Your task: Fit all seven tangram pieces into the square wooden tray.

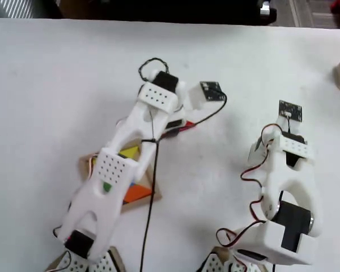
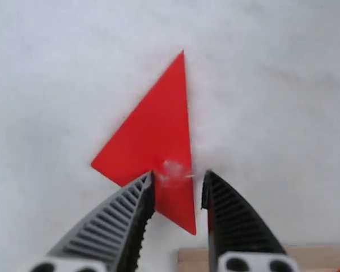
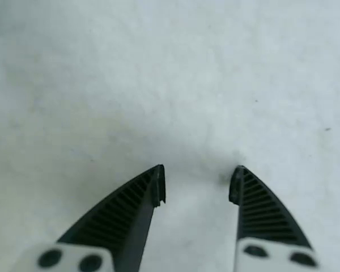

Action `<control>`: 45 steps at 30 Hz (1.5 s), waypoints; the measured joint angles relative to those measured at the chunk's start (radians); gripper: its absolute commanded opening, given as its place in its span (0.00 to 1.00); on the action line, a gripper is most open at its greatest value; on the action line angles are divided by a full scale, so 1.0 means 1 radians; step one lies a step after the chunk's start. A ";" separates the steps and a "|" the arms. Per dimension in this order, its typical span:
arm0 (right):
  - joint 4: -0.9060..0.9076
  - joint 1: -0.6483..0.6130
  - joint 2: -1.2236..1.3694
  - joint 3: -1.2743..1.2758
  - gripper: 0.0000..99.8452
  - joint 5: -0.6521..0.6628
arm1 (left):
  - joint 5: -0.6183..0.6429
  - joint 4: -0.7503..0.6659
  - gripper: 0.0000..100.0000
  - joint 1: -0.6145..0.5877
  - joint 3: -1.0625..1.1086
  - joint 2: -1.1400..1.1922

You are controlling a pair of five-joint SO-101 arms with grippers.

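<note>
Bright, even overhead light casts faint shadows.

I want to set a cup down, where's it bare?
Bare: the stretch left of the wooden tray, and the strip between left arm and right arm. Crowded: the tray under the left arm, and the red triangle at its pincer.

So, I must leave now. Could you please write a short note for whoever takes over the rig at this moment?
Left claw: open, fingers either side of one tip of the red triangle, which lies flat on the table near the tray.
Right claw: open, over bare table.
Done: a yellow, an orange, a green and a blue piece lie in the tray; the left arm hides part of it.
Left: the red triangle, at least.
</note>
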 measured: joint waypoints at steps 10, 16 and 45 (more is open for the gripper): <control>0.000 0.000 0.000 0.000 0.19 0.000 | -0.061 0.026 0.03 0.002 -0.014 0.002; 0.000 0.000 0.000 0.000 0.19 0.000 | 0.011 0.026 0.03 0.002 -0.057 0.002; 0.000 0.000 0.000 0.000 0.19 0.000 | 0.318 -0.345 0.05 0.017 0.578 -0.359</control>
